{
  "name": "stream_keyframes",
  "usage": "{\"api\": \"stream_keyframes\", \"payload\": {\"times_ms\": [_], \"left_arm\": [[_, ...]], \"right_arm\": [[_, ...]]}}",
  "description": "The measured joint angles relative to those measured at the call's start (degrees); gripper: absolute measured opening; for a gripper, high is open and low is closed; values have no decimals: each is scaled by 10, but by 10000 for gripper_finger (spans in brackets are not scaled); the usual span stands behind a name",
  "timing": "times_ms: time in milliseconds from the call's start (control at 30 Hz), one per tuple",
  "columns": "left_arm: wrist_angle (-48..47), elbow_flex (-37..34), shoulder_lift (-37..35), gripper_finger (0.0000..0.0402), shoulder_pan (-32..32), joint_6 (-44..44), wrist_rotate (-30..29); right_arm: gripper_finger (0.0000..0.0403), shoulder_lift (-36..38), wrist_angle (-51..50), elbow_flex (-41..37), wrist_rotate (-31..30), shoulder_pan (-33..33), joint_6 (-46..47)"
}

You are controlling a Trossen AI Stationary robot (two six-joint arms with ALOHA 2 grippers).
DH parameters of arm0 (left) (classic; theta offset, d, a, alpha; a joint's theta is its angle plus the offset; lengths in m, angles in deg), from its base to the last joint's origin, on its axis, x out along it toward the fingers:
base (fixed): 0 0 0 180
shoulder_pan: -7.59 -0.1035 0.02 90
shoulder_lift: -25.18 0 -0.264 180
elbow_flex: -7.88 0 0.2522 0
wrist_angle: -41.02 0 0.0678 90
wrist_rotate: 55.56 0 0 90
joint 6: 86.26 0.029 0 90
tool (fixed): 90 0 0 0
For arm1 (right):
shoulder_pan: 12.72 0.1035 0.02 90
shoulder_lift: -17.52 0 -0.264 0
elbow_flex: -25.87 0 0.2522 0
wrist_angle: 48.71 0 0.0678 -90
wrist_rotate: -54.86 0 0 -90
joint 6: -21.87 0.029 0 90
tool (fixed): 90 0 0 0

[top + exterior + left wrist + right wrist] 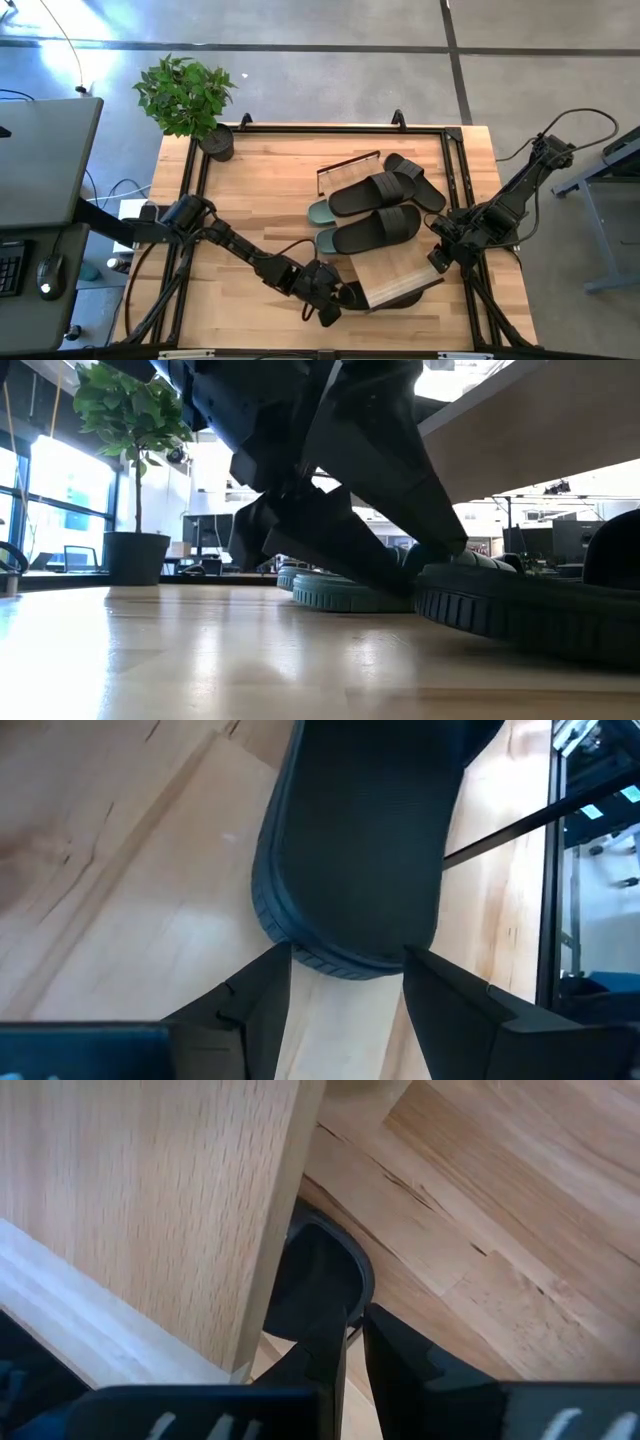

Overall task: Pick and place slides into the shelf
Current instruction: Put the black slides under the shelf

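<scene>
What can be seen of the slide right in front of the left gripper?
The slide is dark, rubbery-looking, with a ribbed sole edge and fine-textured footbed. It lies flat on the wooden table at the near edge, partly under the shelf. Its rounded end points at the left gripper, whose open fingers flank that end, about touching its rim. Its strap is out of sight.

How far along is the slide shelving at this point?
Looks done: two black slides seem to lie across the shelf. In hand: the left gripper, open, flanks the end of a dark slide. The right gripper sits at the shelf's edge. Left: the green slides on the table.
</scene>
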Motion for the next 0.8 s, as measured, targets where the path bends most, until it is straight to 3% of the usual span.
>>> {"api": "stream_keyframes", "payload": {"times_ms": [300,800], "left_arm": [[-30,0,-9,176,0,-13,16],[-179,0,-99,176,1,-16,-7]], "right_arm": [[31,23,-5,0,4,0,17],[31,122,-76,5,5,0,9]]}}
